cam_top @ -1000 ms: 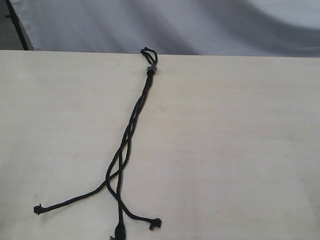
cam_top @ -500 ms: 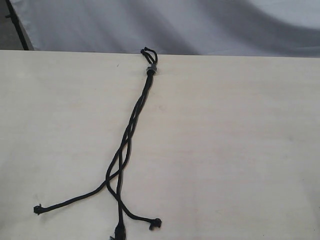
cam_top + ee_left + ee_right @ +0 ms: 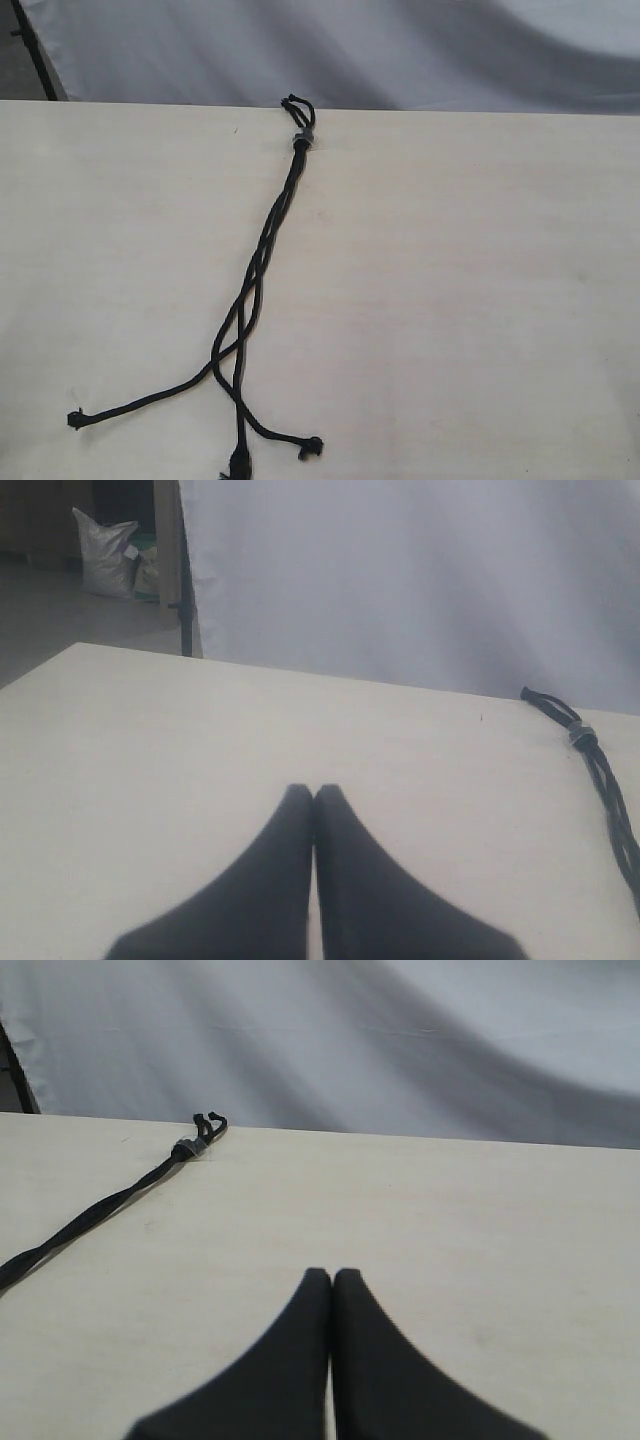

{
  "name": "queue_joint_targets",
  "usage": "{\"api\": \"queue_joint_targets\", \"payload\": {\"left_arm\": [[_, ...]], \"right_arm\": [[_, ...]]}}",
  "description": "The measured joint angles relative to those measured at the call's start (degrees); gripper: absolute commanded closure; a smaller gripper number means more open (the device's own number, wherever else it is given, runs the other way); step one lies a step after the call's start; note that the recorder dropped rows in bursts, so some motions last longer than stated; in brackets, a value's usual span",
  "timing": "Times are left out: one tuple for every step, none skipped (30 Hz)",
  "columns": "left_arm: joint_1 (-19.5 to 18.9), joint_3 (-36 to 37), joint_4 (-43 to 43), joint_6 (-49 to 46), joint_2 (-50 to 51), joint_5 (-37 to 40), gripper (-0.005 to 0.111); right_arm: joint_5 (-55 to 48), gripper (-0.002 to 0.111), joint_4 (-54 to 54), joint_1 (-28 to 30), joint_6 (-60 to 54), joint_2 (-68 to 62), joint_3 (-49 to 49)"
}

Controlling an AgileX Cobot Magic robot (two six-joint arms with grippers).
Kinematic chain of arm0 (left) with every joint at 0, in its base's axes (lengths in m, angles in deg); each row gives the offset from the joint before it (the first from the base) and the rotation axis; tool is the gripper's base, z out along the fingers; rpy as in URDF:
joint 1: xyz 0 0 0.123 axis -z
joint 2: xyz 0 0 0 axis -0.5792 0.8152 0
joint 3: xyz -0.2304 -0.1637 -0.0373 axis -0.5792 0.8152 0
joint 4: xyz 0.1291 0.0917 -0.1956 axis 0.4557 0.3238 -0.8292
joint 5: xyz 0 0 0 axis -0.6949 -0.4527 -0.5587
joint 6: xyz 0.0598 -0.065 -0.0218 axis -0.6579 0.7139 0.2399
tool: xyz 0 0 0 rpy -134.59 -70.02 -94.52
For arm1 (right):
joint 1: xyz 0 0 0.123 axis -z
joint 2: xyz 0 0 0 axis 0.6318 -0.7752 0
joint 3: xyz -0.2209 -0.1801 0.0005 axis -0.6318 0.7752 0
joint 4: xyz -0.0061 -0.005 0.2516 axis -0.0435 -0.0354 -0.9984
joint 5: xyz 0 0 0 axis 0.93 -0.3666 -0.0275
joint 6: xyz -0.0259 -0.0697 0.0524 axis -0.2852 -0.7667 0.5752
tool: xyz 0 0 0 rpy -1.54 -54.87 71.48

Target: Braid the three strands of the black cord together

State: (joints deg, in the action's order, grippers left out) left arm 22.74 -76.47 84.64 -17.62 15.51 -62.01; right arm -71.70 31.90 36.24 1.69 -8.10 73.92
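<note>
Centrally on the pale table [image 3: 480, 300], the black cord [image 3: 281, 200] lies stretched from far to near, its grey band [image 3: 303, 138] and short loops [image 3: 297, 104] at the far edge, before a white backdrop [image 3: 400, 50]. The far length looks loosely twisted; nearer, the three strands [image 3: 238, 410] splay apart, one knotted tip left, one right, one at the near edge of view. On my wrist cameras, the left gripper [image 3: 314, 792] and right gripper [image 3: 332, 1275] flank the cord, jaws pressed together, holding nothing.
</note>
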Motion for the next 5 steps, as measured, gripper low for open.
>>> {"api": "queue_joint_targets", "payload": {"left_arm": [[0.0,0.0,0.0,0.0,0.0,0.0,0.106],[0.0,0.0,0.0,0.0,0.0,0.0,0.106],[0.0,0.0,0.0,0.0,0.0,0.0,0.106],[0.0,0.0,0.0,0.0,0.0,0.0,0.106],[0.0,0.0,0.0,0.0,0.0,0.0,0.106]], "right_arm": [[0.0,0.108,0.0,0.0,0.0,0.0,0.0],[0.0,0.108,0.0,0.0,0.0,0.0,0.0],[0.0,0.108,0.0,0.0,0.0,0.0,0.0],[0.0,0.108,0.0,0.0,0.0,0.0,0.0],[0.0,0.108,0.0,0.0,0.0,0.0,0.0]]}}
